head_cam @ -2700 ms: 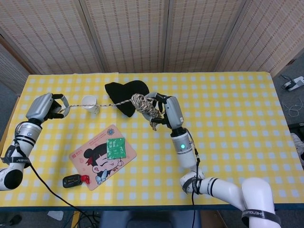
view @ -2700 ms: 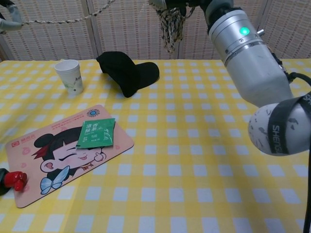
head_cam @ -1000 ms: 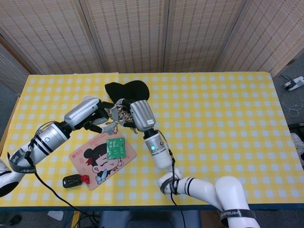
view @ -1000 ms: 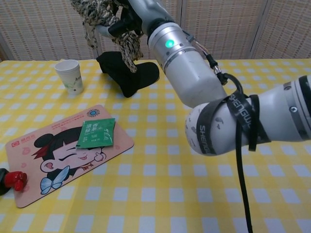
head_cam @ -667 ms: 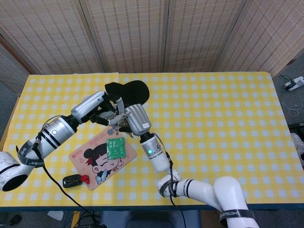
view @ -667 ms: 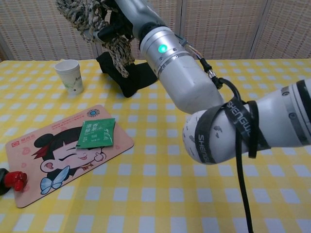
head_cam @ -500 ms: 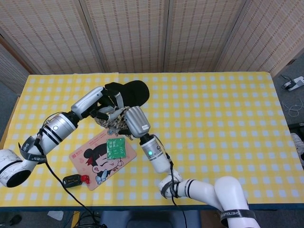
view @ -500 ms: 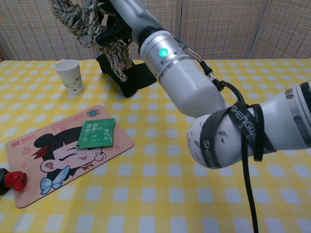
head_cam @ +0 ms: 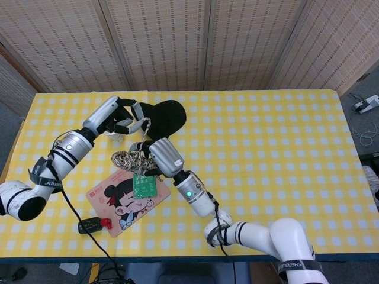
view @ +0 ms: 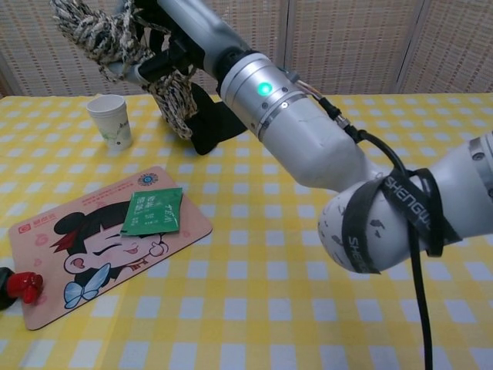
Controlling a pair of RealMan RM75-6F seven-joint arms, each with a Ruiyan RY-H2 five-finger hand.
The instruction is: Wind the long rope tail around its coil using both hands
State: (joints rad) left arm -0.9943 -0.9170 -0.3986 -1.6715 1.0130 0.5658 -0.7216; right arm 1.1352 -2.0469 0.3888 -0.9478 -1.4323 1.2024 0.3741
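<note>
So the rope coil is up off the table, centre-left in the head view, gripped by the right hand; in the chest view it sits at upper left with a loose bunch dangling under it. The rope tail runs up from the coil to the left hand, which looks pinched on the end, though it's too small to be sure.

Around it there's one black cap behind the hands, one paper cup that the left arm mostly hides from above, one cartoon mat with one green packet on it, plus one small red thing and one black gadget at lower left. The big right forearm blocks much of the yellow checked table in the chest view, and the left hand isn't in that view at all.
</note>
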